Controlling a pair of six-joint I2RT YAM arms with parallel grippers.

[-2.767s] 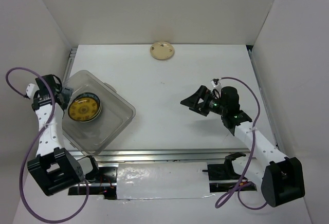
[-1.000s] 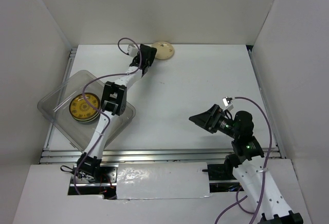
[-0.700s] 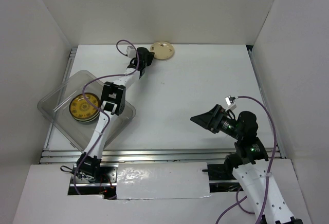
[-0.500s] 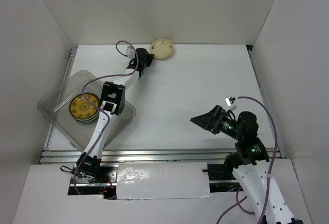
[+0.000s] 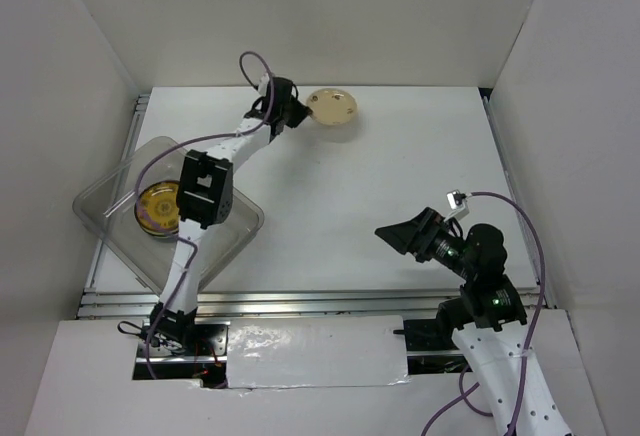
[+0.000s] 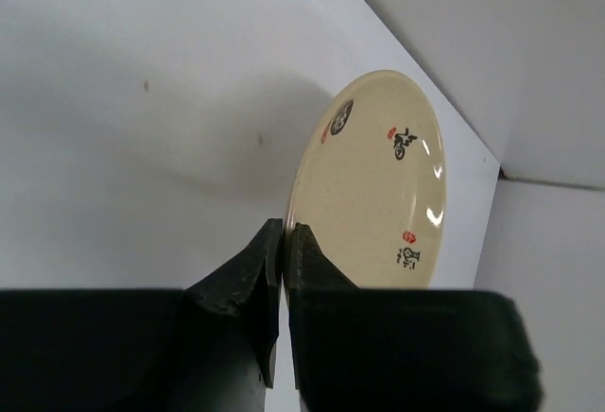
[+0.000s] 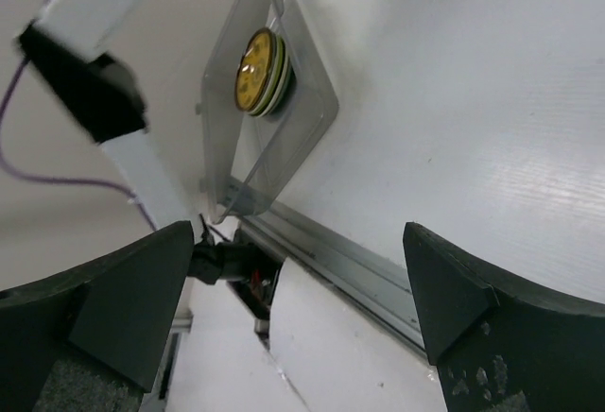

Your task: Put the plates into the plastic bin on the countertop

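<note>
A cream plate (image 5: 333, 106) with small dark and red marks hangs tilted just above the far edge of the countertop (image 5: 400, 156). My left gripper (image 5: 291, 112) is shut on its left rim; in the left wrist view the two jaws (image 6: 285, 232) pinch the edge of the plate (image 6: 378, 185). The clear plastic bin (image 5: 235, 211) sits at the left and holds a stack of plates topped by a mustard-brown patterned one (image 5: 155, 208). The right wrist view also shows the bin (image 7: 312, 100) and that stack (image 7: 257, 72). My right gripper (image 5: 400, 236) stands open and empty at the near right.
White walls close in the countertop on three sides. A metal rail (image 5: 330, 301) runs along the near edge. The left arm (image 5: 200, 191) stretches over the bin's right half, and a purple cable (image 5: 250, 64) loops above its wrist.
My left gripper shut on the cream plate's rim, then raised the plate and carried it a little to the right. The right arm drifted slightly nearer and rightward, still open.
</note>
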